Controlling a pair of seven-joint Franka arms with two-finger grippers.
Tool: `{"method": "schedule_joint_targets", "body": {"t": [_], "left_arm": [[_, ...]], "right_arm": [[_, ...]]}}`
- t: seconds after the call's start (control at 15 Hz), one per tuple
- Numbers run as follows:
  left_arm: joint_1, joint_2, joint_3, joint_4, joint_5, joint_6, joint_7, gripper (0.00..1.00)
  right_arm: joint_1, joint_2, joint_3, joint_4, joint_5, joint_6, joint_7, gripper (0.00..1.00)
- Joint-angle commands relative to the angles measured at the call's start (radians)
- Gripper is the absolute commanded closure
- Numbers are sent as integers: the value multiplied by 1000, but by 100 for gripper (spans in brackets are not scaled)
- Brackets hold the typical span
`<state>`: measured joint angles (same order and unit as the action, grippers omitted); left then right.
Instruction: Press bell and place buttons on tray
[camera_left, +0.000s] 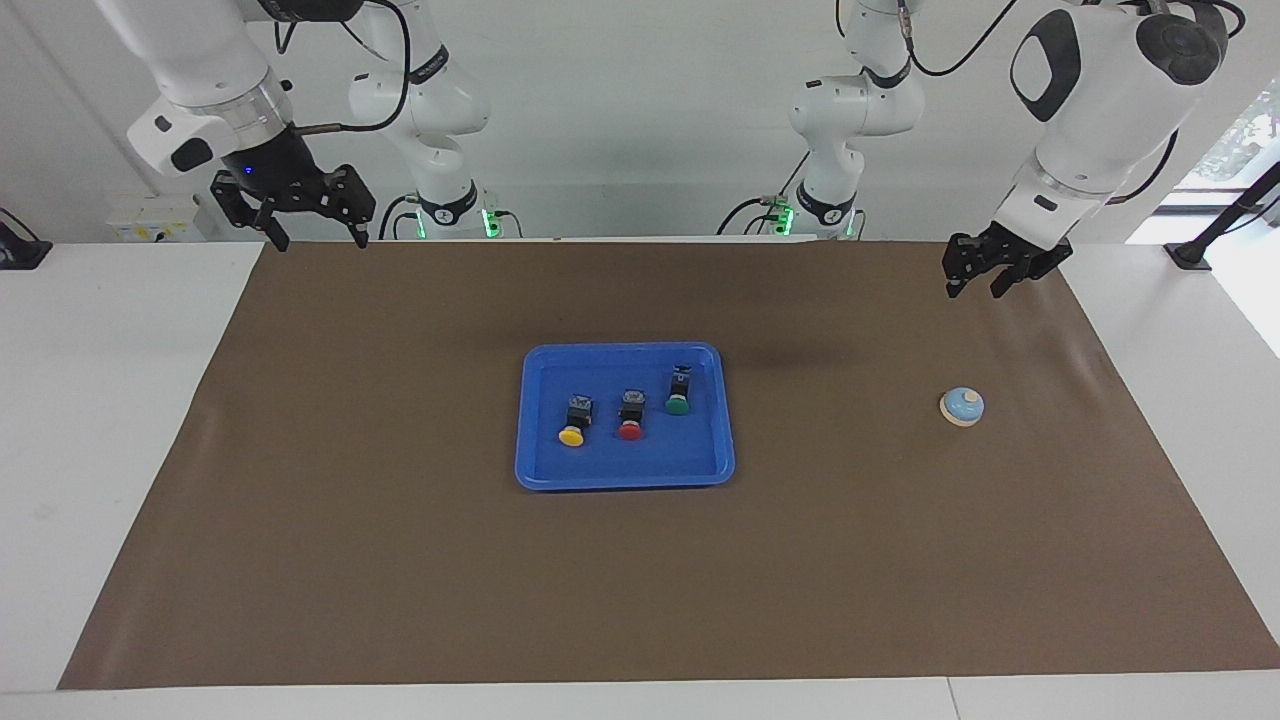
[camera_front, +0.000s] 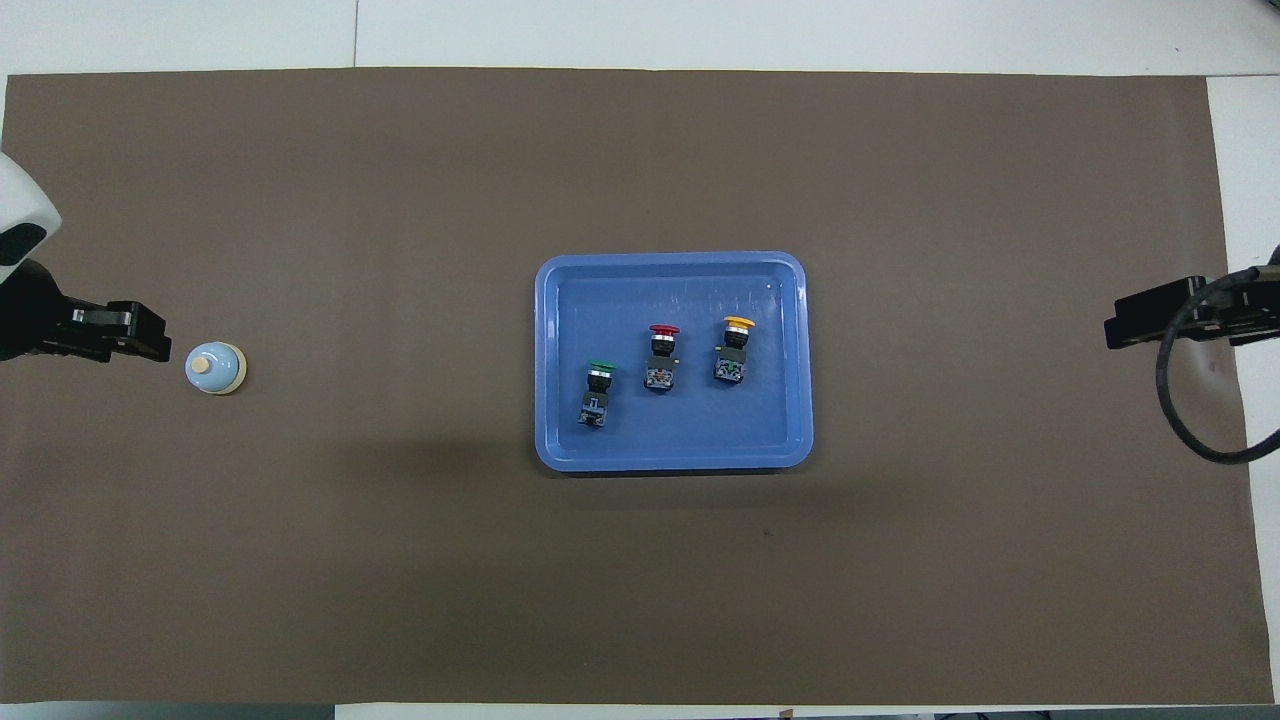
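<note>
1. I see the tray mid-worktop with the buttons lying inside it, clear of its rim.
2. The bell sits toward the left arm's end, on the brown mat.
3. My left tool hangs over the mat, fingers spread narrowly, empty.
4. My right tool hangs over the mat's right end, spread wide, empty.

— Where does the facing camera sit?
— High across the table, looking back at me.
— The overhead?
— High above my end, looking steeply down. Both share the brown mat and tray.
</note>
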<state>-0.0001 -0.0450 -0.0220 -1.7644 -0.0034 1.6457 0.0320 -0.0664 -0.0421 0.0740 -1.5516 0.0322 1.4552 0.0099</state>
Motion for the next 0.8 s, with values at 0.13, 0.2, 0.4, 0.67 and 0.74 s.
{"method": "schedule_joint_targets", "body": {"t": [0.13,0.2,0.4,0.67,0.74], "left_arm": [[84,7,-1,-194,11,181,12,100],[98,11,1,-225,11,216,19,100],[130,40,1,-325,11,391,40,100],[137,108,1,-336,13,497,51,100],[147,109,1,-352,13,523,52,100]], "right_arm": [[-9,-10,4,-10,17,-9,7,0],[-9,-10,4,-10,17,-9,7,0],[-9,-10,4,-10,17,-9,7,0],[-9,-10,4,-10,17,-9,7,0],[-9,-10,4,-10,17,-9,7,0]]}}
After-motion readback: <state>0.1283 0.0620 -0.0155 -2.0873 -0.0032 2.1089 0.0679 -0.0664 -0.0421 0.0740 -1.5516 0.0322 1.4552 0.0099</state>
